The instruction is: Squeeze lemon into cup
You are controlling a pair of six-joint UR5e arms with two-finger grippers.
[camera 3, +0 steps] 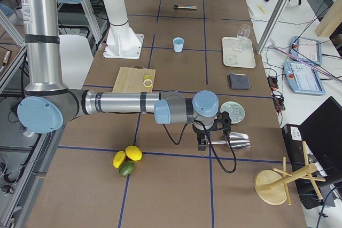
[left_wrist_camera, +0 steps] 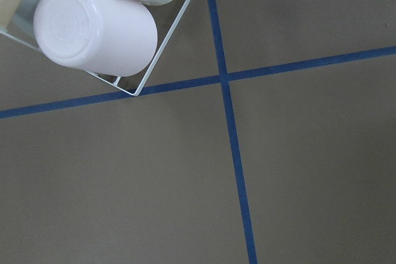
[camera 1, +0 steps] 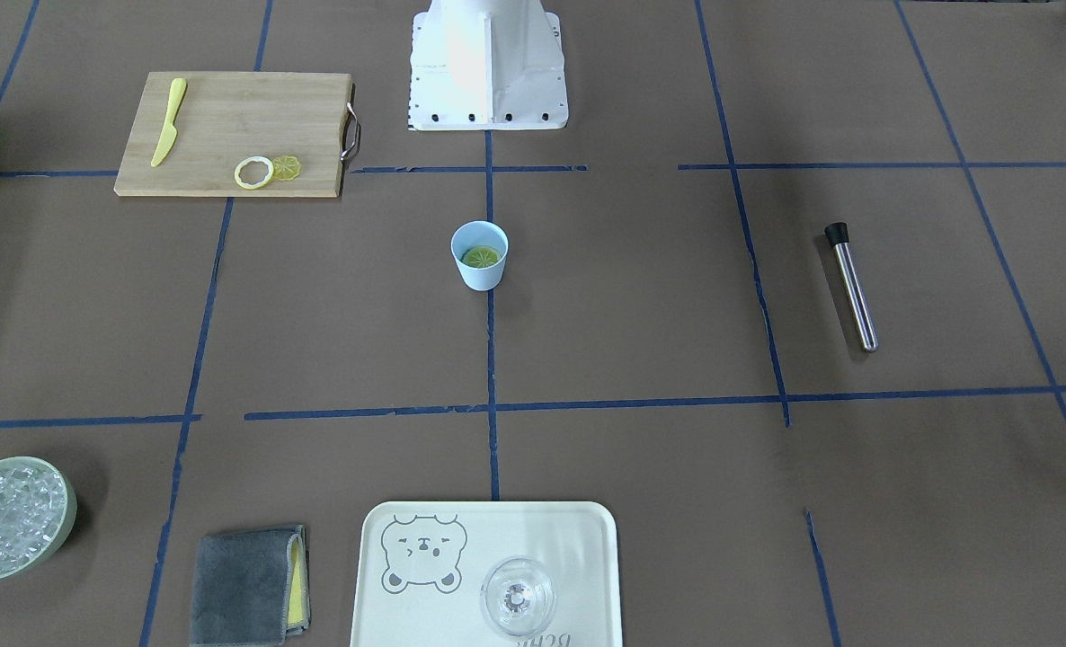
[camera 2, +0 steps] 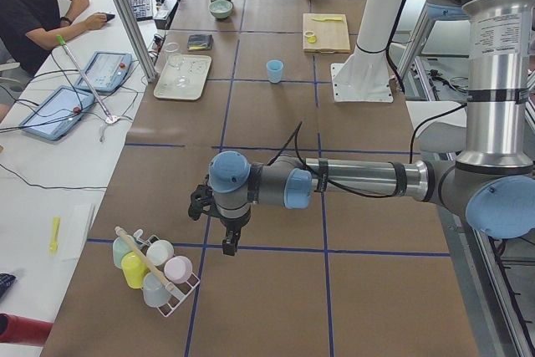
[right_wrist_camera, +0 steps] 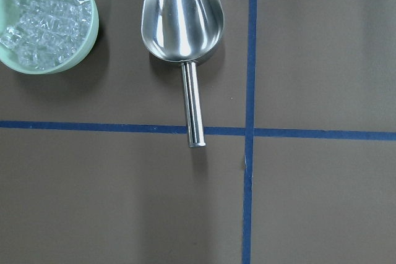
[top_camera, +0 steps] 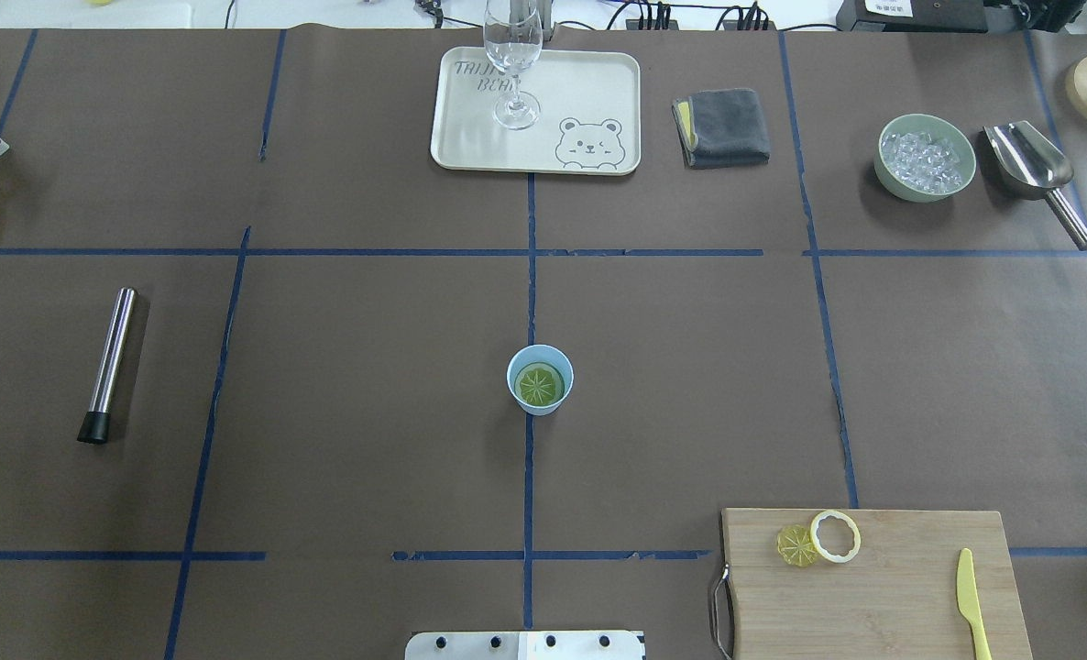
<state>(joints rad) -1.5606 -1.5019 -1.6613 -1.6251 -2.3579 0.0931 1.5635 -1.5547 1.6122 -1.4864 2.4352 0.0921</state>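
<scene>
Open room round cup w/ lemon inside; L tool, R tool far off, both open.

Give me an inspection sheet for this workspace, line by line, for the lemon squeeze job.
Surface: brown paper table, blue tape grid.
Job's things: lemon slice lies flat inside the light-blue cup, mid-table.
Clutter: cutting board with second slice, pale ring, yellow knife; metal rod; tray with glass; cloth; ice bowl; scoop.
Grippers: left gripper beside cup rack, right gripper near scoop, both far from cup; both open.
Cables: cords beyond far table edge.
Surroundings: operator seated at side desk.
</scene>
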